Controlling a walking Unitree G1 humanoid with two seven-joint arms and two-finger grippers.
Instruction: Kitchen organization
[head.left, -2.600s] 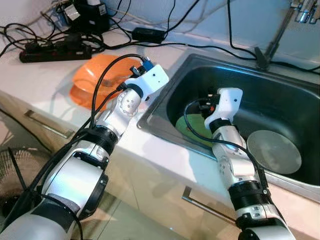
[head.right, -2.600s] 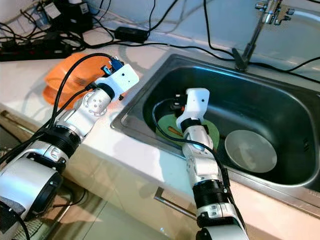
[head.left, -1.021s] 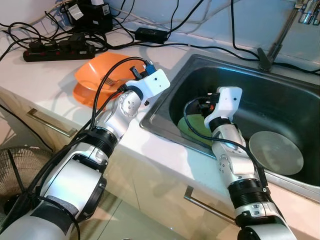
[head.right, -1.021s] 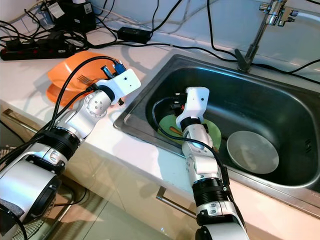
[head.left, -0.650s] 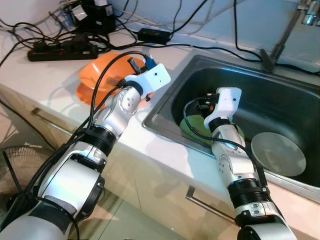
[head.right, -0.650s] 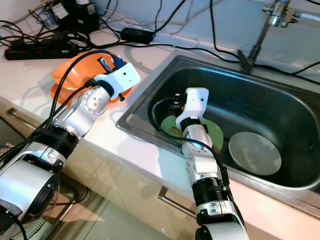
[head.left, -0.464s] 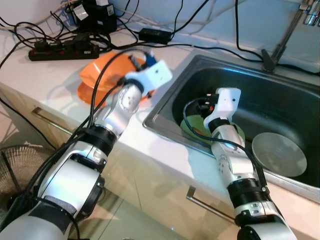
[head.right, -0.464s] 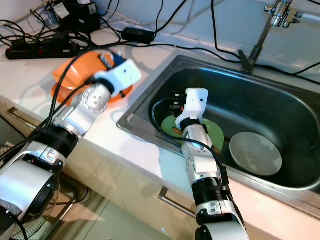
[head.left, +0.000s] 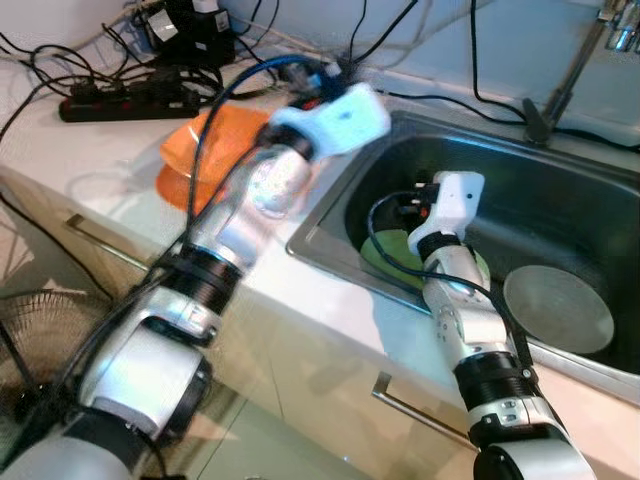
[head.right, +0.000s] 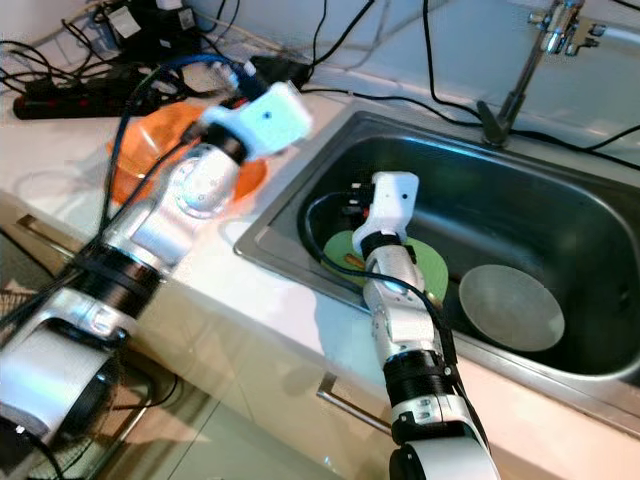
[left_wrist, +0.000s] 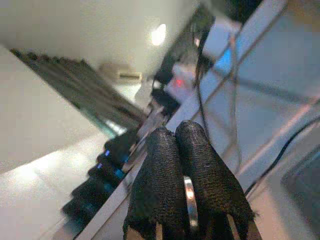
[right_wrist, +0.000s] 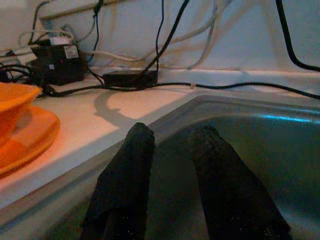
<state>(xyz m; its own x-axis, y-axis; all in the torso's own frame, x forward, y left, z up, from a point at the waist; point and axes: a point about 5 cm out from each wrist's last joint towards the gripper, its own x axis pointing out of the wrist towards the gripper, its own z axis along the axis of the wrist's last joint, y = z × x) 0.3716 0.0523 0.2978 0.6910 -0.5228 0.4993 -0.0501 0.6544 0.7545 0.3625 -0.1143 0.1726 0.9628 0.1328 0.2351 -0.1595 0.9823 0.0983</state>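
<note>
A green plate (head.right: 425, 262) lies on the bottom of the steel sink (head.right: 590, 215), in the middle of the right eye frame, and something small and orange lies on it near its left edge. Just to its right in the sink is a round grey dish (head.right: 510, 305), flat and matte. On the white counter (head.right: 60, 150) at the upper left stands an orange bowl (head.left: 215, 150) on an orange plate (head.left: 175, 185). Behind them, in the upper left corner, are a black power strip (head.left: 125, 100), a black adapter (head.right: 275, 68) and many black cables. A tap (head.right: 548, 25) rises at the upper right.

The left arm is blurred and bends up from the lower left, and its wrist housing covers part of the orange bowl. The left gripper (left_wrist: 182, 145) has its two black fingers pressed together, and a thin piece of shiny metal shows between them; what it is I cannot tell. The right arm comes up from the bottom centre and reaches into the sink above the green plate. The right gripper (right_wrist: 172, 150) holds its fingers (right_wrist: 130, 170) apart with nothing between them, pointing toward the sink's far wall.
</note>
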